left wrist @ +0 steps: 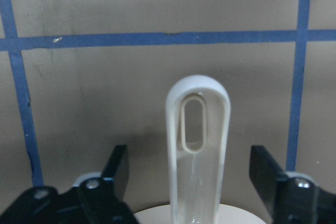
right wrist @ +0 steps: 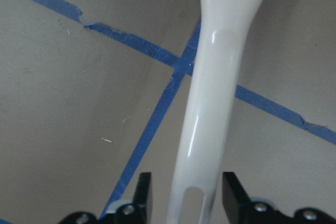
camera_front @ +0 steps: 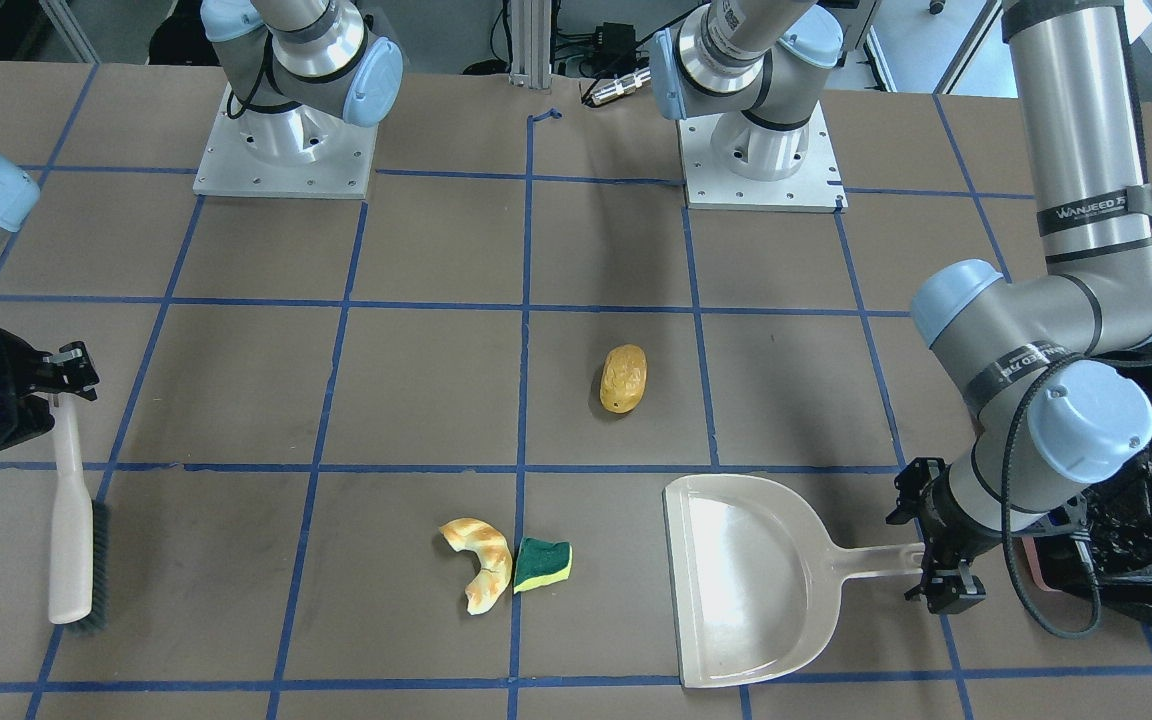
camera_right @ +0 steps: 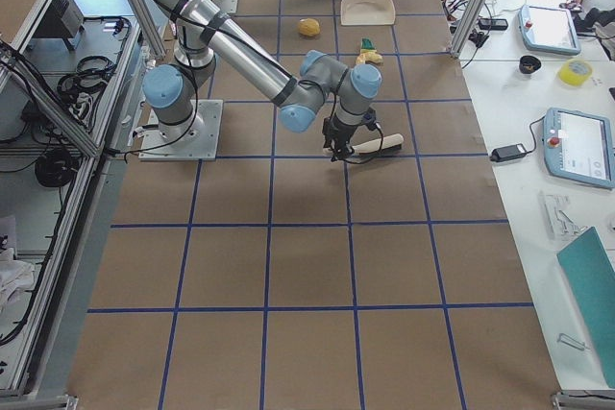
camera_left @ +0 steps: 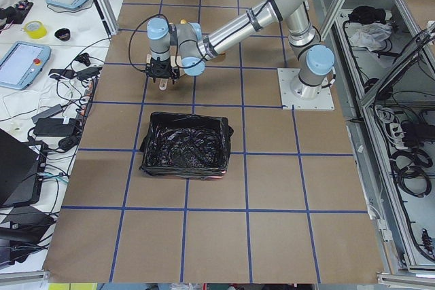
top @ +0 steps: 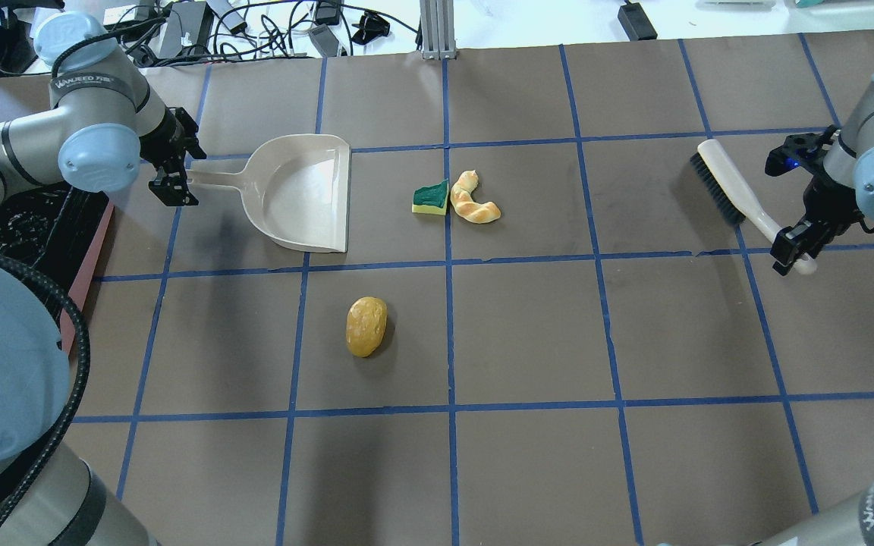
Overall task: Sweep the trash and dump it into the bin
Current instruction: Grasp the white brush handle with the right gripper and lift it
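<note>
Left gripper (left wrist: 190,163) wide, straddling dustpan (top: 300,193) handle, not touching. Right gripper (right wrist: 187,184) more than half open about brush (top: 718,182) handle; clamped or not, cannot tell. Sponge (top: 430,199), croissant (top: 473,203) near dustpan mouth; roll (top: 366,326) about as near.

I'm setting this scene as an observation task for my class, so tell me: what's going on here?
Two robot arms are set up to sweep. The left fingers stand open on either side of the dustpan handle, not gripping it. The right fingers stand more than half open around the brush handle; whether they grip it is unclear. The roll, croissant and sponge lie loose on the table, none in the dustpan. The black-lined bin stands beside the left arm.
</note>
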`<state>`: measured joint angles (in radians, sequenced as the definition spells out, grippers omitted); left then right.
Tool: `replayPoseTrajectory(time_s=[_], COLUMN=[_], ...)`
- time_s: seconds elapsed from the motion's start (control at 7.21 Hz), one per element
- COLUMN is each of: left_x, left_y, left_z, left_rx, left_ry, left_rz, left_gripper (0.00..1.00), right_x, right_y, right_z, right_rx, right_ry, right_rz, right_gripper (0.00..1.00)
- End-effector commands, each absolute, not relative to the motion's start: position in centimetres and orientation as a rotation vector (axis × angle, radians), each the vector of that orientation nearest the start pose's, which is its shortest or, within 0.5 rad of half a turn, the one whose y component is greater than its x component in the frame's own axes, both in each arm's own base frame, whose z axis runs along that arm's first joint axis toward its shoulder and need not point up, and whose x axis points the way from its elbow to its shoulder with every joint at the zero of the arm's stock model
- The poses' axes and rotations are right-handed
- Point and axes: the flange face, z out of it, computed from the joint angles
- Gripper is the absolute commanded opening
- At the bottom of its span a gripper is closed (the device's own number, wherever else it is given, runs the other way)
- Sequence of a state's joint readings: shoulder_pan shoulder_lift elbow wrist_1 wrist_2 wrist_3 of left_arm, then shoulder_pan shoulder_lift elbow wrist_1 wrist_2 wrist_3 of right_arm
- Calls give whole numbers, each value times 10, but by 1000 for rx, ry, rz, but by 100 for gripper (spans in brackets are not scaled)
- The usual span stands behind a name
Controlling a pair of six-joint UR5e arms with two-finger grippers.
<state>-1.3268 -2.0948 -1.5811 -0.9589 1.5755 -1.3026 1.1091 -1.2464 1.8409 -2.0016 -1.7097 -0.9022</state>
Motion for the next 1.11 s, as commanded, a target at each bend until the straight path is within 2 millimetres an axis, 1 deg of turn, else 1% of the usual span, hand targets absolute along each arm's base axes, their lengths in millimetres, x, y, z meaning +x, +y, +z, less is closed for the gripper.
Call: replayPoseTrajectory(time_s=[0.0,0.28,0.42,0.55,0.69,0.83,0.97], left_x=[30,29,28,27,18,-11,-40], left_y=[-672,-673,-673,-674,-675,-678,-683], left_z=[243,253,259,264,269,279,284], left_rx=[-2217,-2185,-2166,-2164,-2145,-2100,-1995], left_ry=[2275,2334,2357,2371,2384,2428,2413], left_rz=[-104,-138,-154,-187,-209,-236,-327], left_gripper=[1,0,0,0,0,0,0], right_x=[-135,-134,-121,-84,-40,-7,32], right_y=[-539,-538,-529,-526,-527,-521,-514], right_z=[233,242,273,285,285,294,296], right_rx=[-697,-686,-556,-473,-372,-186,-70], right_ry=[3055,3069,3119,3141,3164,3196,3215], right_rz=[334,343,310,333,366,385,403], right_gripper=[0,0,0,0,0,0,0])
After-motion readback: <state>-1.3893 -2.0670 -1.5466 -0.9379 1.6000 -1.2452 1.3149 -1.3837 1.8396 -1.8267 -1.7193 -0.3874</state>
